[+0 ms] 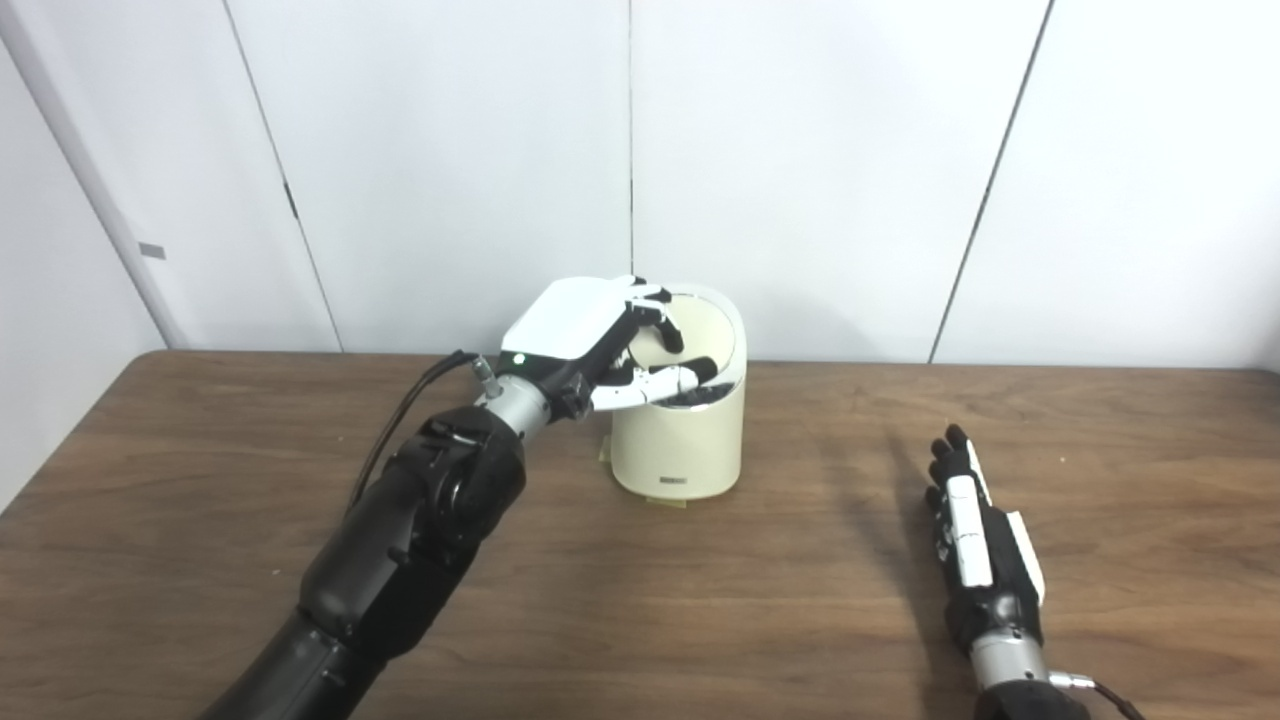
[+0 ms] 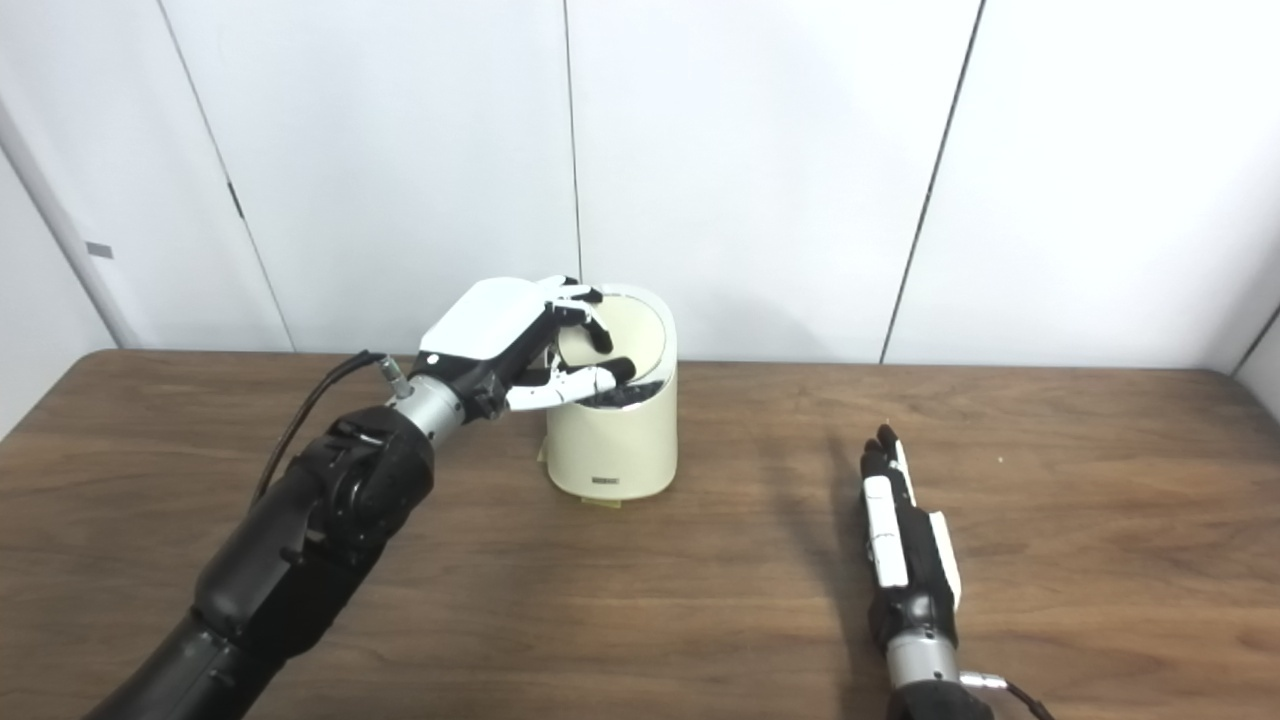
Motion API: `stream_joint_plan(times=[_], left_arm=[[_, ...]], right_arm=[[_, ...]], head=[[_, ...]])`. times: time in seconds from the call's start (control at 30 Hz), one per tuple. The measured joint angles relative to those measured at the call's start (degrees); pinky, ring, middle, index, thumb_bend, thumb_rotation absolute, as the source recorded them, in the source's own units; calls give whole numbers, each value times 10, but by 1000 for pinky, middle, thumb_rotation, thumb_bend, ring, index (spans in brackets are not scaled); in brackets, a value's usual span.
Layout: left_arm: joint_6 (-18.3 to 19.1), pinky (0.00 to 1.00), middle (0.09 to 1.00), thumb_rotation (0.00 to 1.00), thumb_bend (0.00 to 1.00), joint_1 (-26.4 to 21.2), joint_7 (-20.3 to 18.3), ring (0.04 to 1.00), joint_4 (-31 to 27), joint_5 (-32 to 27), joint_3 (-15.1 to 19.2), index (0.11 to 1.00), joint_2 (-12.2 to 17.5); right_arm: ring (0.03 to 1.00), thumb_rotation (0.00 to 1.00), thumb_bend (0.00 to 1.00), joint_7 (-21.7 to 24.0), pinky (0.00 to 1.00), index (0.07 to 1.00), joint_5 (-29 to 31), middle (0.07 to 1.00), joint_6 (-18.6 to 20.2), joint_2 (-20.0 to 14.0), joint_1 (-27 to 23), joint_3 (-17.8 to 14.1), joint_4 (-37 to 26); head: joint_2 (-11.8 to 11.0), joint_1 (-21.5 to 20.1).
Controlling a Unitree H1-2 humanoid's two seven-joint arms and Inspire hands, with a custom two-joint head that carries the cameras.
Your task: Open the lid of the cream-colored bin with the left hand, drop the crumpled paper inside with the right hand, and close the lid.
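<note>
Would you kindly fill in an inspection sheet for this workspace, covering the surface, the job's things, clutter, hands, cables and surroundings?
Surface: brown wooden table, no marks that I can make out.
Job's things: cream-colored bin standing upright towards the back of the table; its lid is tipped up and open. No crumpled paper seen on the table; the bin's inside is too dark to judge.
Clutter: nothing seen.
Hands: left hand at the bin's rim, fingers against the lid; right hand is held above the table, fingers extended, holding nothing.
Cables: black cable along the left forearm; a short cable at the right wrist.
Surroundings: white wall panels behind the table.
</note>
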Motion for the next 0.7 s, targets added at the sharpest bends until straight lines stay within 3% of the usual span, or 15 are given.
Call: stream_joint_plan(times=[0.13,0.4,0.7], left_arm=[[-14,961,960,1000,617,-6,-2,997,1,41,-29,734,17],[-26,999,981,1000,656,-36,-28,1000,1,113,-74,722,35],[-22,991,958,1000,643,-35,-72,997,-28,128,-69,746,38]], right_arm=[[986,911,557,-2,1000,1000,-1,979,4,1,1,0,-4],[960,893,598,0,1000,1000,4,963,17,15,7,4,-19],[962,905,587,0,1000,1000,4,962,18,15,9,4,-20]], head=[[1,-4],[1,-6],[4,-3]])
